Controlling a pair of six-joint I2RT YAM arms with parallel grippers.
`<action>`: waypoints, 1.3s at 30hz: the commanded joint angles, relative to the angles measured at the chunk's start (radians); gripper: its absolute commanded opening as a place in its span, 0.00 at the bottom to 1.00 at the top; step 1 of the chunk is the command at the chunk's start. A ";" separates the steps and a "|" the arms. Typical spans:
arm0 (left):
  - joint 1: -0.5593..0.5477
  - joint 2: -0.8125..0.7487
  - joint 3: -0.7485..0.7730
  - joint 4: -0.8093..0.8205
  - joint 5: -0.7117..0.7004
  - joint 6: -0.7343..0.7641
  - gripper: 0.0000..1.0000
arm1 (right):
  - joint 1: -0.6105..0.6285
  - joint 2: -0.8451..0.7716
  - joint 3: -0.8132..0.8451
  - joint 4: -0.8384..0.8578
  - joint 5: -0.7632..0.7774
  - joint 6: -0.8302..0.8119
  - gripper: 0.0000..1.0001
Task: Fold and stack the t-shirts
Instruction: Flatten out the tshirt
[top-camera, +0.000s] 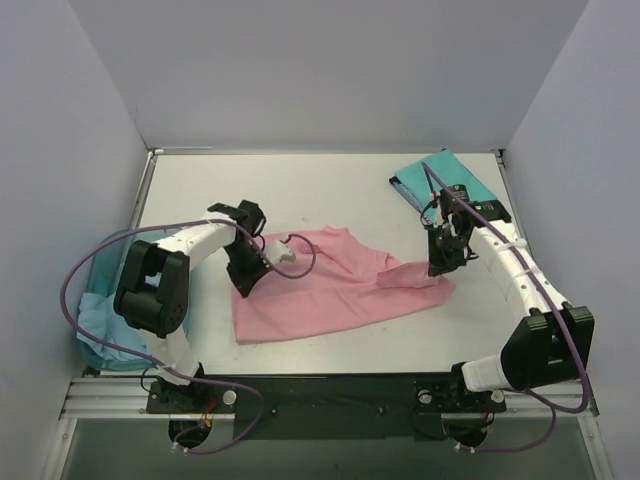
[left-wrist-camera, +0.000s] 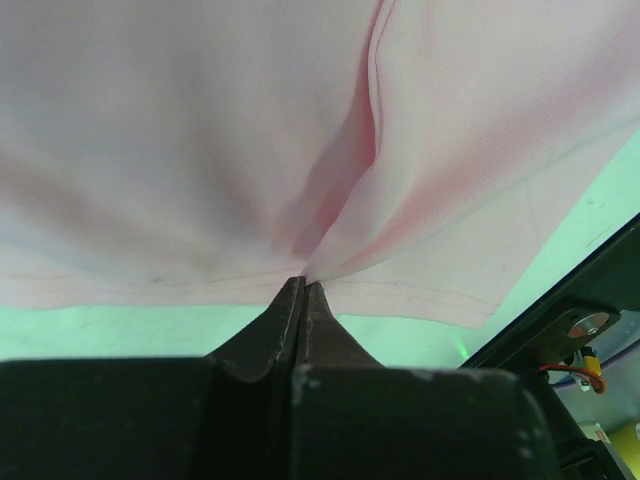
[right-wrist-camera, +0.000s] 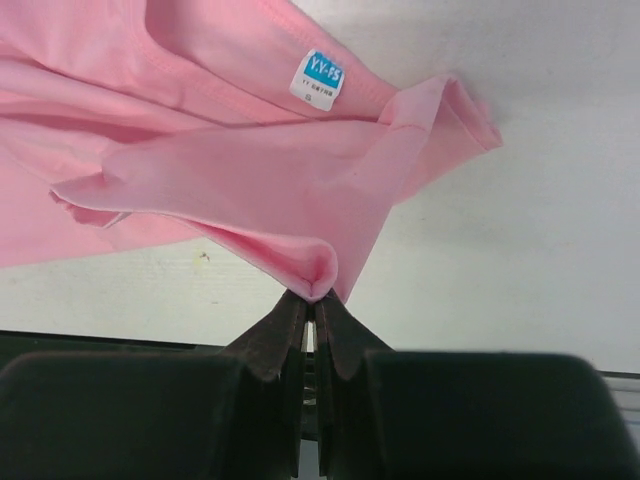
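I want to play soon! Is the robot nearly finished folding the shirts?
Not nearly. Nothing is stacked yet. The teal shirt lies flat at the far right, maybe folded. In hand: the left gripper and right gripper pinch the pink shirt, spread out and rumpled. To do: the pale blue shirt, bunched at the left edge, then stacking.

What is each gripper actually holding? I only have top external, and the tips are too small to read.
Observer: Left wrist shows the left gripper shut on the stitched hem of the pink t-shirt, with cloth puckering into the tips.
Operator: And the right?
Observer: In its own wrist view the right gripper is shut on a folded-over edge of the same shirt.
Operator: Which end is that?
Observer: Neck end, I think. A blue and white size label sits just inside the collar, close to that grip.
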 joint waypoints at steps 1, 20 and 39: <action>0.039 -0.063 0.223 -0.100 0.051 -0.046 0.00 | -0.040 -0.069 0.145 -0.062 0.000 0.003 0.00; 0.090 -0.307 1.273 -0.239 -0.372 -0.156 0.00 | -0.151 -0.355 0.908 -0.023 -0.024 -0.043 0.00; 0.165 0.073 1.425 0.125 -0.463 -0.047 0.00 | -0.151 0.257 1.157 0.339 -0.239 -0.046 0.00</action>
